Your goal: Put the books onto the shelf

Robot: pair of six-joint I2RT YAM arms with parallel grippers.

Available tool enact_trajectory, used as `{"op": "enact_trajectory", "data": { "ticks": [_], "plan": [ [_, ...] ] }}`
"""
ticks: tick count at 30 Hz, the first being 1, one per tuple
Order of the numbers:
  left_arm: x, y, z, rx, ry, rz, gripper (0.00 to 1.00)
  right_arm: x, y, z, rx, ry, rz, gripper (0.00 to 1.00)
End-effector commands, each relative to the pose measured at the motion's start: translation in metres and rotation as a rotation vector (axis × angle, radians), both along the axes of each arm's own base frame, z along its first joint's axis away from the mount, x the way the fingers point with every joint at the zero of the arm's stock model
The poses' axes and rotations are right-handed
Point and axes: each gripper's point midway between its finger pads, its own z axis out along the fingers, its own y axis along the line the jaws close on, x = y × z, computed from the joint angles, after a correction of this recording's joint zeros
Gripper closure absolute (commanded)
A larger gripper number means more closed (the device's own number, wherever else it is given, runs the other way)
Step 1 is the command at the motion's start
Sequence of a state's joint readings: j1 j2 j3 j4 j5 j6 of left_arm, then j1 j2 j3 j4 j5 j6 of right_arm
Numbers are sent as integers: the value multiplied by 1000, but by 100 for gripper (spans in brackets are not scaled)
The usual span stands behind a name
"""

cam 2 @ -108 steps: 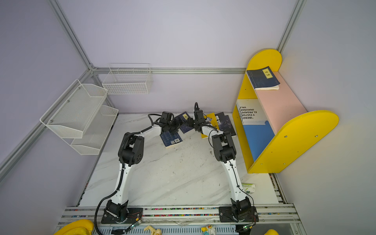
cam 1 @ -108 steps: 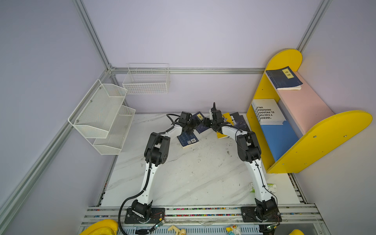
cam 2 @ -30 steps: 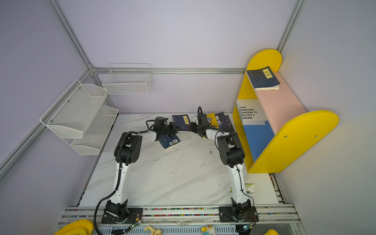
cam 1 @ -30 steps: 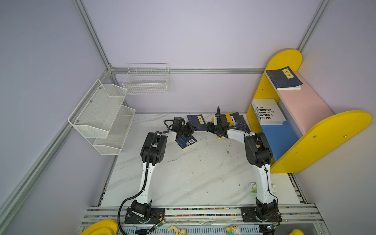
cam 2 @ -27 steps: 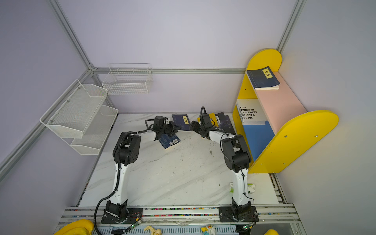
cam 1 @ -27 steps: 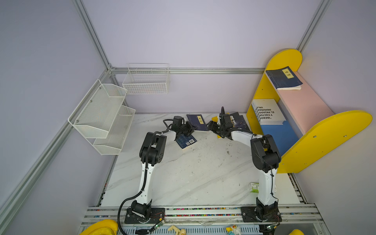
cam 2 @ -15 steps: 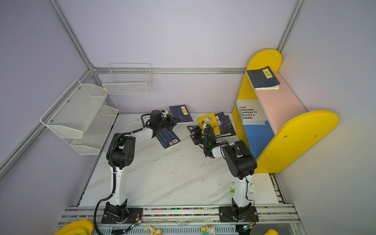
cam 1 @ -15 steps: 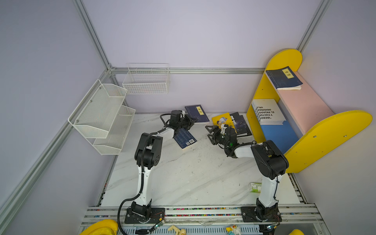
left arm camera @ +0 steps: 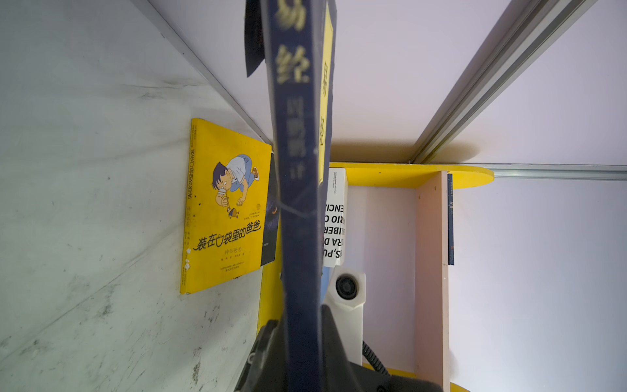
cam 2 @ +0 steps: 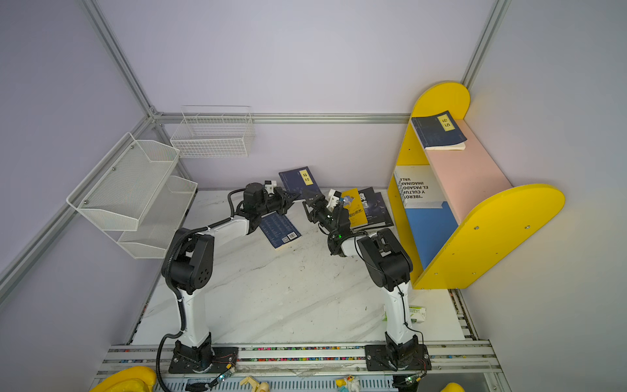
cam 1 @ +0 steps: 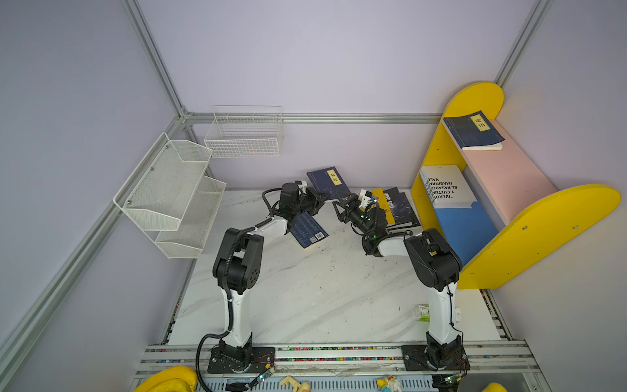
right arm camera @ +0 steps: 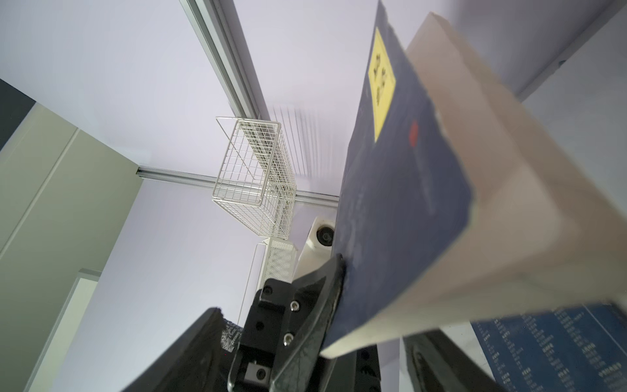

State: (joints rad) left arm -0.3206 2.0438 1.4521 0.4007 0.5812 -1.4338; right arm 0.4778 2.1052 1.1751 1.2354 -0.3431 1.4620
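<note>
The navy book with the yellow label (cam 1: 327,179) hangs tilted in the air at the back of the counter (cam 1: 322,292), close to the rear wall. The left claw (cam 1: 320,199) is clamped on its lower edge. The right claw (cam 1: 341,207) stands just beside it with the jaws apart. In the right wrist view a corner of the book seems to lie between them, but they do not press it.

I judge this to be a hand-over, because the shelf (cam 1: 543,230) stands on the right side. To do it well, push the right claw deeper over both covers, away from the left claw's hold. Close it fully before you let the left claw open. Take covers and pages together, otherwise a paperback can fan open or bend.

The book is thin, with a small red mark under the label, pale page edges and pale lettering along the spine.

Two books are on the shelf already: another navy book (cam 1: 473,130) on the pink upper board (cam 1: 509,176), and a large white book (cam 1: 446,186) on the blue lower board (cam 1: 468,234). On the counter, a yellow cartoon book (cam 2: 356,207) lies on dark books (cam 2: 378,207) near the shelf. A navy book with a barcode (cam 1: 307,232) lies beside the left arm.
</note>
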Motion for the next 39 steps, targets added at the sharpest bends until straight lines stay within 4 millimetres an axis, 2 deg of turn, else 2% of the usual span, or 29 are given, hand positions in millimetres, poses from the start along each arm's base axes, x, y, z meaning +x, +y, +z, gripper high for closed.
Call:
{"op": "enact_trajectory", "data": {
  "ticks": [1,4,8,11,13,16,17,20,24,26,29,33,35,38,39],
  "plan": [
    [-15,-4,49,-62,-122,-27,100,10,6,1,35,64,9,33],
    [-16,-5,53,-65,-131,-31,100,17,2,-2,28,86,-21,62],
    [-21,-7,53,-46,-130,-59,98,18,-7,1,18,90,-55,82],
    [-25,-5,45,-13,-109,-61,93,19,-15,6,-3,84,-72,91],
    [-26,-2,42,-5,-108,-58,79,19,-19,9,-13,83,-65,92],
    [-18,10,39,10,-113,-29,59,13,-20,21,-29,53,2,92],
    [-13,14,36,13,-112,-20,57,8,-16,26,-44,30,52,92],
    [1,26,31,17,-104,-5,56,-8,-6,35,-91,-6,179,93],
    [14,26,35,16,-120,-27,56,-24,-1,46,-124,-36,253,93],
    [18,25,38,15,-126,-26,60,-27,1,50,-129,-42,272,93],
    [21,25,43,-6,-144,-21,76,-29,2,53,-131,-54,285,93],
    [20,27,55,-56,-179,-6,94,-23,4,43,-134,-21,289,92],
    [19,29,63,-87,-200,11,98,-18,3,34,-140,10,270,82],
    [19,35,75,-96,-236,52,100,-14,1,21,-137,73,235,52],
    [19,38,77,-86,-249,68,100,-15,1,21,-131,80,230,47]
  ]
}}
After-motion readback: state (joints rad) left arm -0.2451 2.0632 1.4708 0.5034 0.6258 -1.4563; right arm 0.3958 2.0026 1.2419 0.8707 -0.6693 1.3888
